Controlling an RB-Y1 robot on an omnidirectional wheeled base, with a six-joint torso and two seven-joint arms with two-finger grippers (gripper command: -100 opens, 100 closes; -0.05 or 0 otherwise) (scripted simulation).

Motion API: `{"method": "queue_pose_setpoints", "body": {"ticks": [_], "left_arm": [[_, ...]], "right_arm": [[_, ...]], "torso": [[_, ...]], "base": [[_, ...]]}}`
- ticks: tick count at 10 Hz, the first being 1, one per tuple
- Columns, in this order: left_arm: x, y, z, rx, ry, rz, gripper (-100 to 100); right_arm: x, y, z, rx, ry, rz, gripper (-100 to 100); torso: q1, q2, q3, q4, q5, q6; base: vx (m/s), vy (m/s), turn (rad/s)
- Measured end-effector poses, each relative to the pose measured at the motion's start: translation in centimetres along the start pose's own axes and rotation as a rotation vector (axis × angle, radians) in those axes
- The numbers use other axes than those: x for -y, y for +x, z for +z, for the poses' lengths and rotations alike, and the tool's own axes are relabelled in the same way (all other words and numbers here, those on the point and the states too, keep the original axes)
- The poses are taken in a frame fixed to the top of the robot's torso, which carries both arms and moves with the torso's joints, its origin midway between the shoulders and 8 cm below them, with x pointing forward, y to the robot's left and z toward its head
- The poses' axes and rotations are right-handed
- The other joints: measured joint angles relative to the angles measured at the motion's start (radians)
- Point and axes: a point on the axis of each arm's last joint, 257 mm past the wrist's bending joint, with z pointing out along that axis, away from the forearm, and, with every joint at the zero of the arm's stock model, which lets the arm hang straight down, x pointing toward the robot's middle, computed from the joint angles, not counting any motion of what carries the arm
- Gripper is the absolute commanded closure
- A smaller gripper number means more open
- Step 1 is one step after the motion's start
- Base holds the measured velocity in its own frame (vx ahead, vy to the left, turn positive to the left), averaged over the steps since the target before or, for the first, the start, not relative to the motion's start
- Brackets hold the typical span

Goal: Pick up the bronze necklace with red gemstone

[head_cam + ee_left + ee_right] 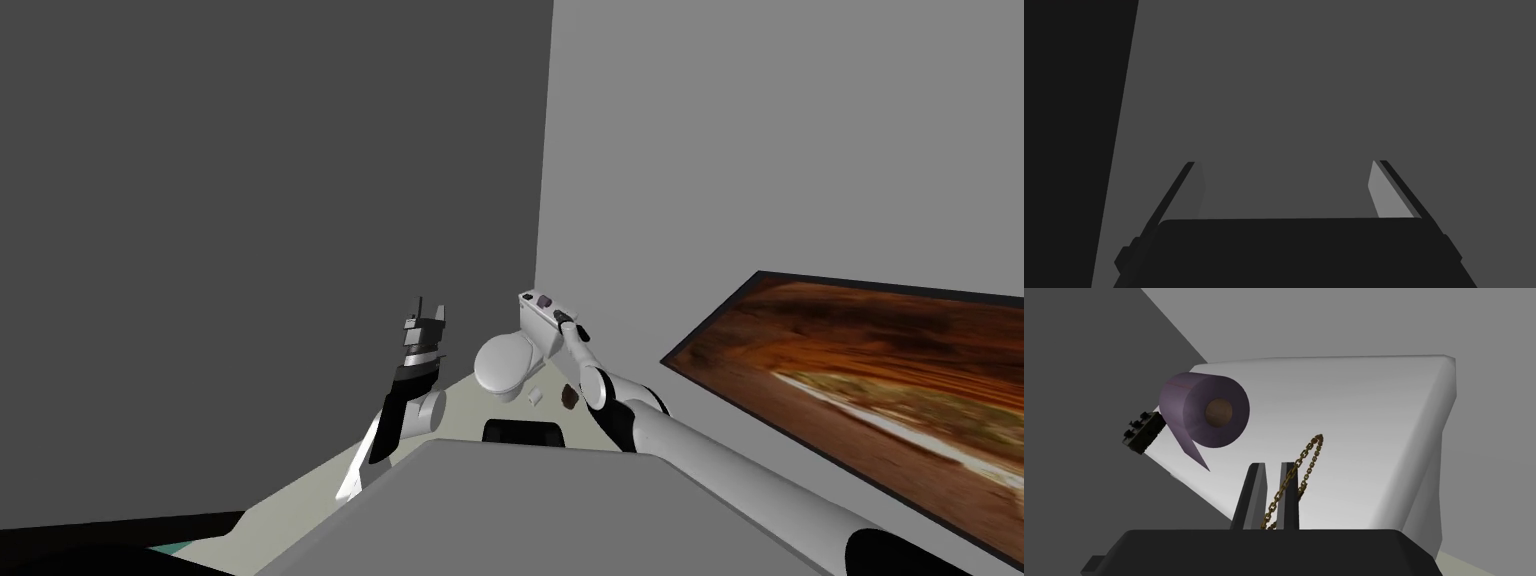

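The right gripper (1272, 465) is down at the flat white lid of the toilet tank (1364, 418). Its two fingers are drawn in close, with only a narrow slot between them. The bronze necklace (1309, 455) is there: its chain comes up out of that slot, crosses one finger and runs on in a loop over the lid. It looks pinched between the blades, though from this angle I can't be sure the chain isn't just lying across them. I can't pick out the red stone; it may be hidden behind the gripper body.

A purple toilet roll (1204, 410) lies on the same lid, near the chain but apart from it.

The left gripper (1285, 162) is held up near the dark wall (well apart from the toilet (505, 365)), its fingers spread wide and empty.

As I judge it, the reach is done and the grip probably made. What's left is lifting the chain clear of the lid without snagging the roll.
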Motion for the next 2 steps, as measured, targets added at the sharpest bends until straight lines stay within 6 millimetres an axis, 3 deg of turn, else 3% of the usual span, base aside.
{"method": "queue_pose_setpoints", "body": {"ticks": [1,2], "left_arm": [[0.0,0.0,0.0,0.0,0.0,0.0,0],[0.0,0.0,0.0,0.0,0.0,0.0,0]], "right_arm": [[-0.07,0.14,0.09,-0.007,-0.011,0.003,100],[-0.12,0.14,0.08,-0.008,-0.014,0.004,0]], "torso": [[0.0,0.0,0.0,0.0,0.0,0.0],[0.001,-0.001,0.0,0.0,0.0,0.001]], "base": [[-0.035,-0.03,0.025],[-0.006,-0.005,-0.006]]}}
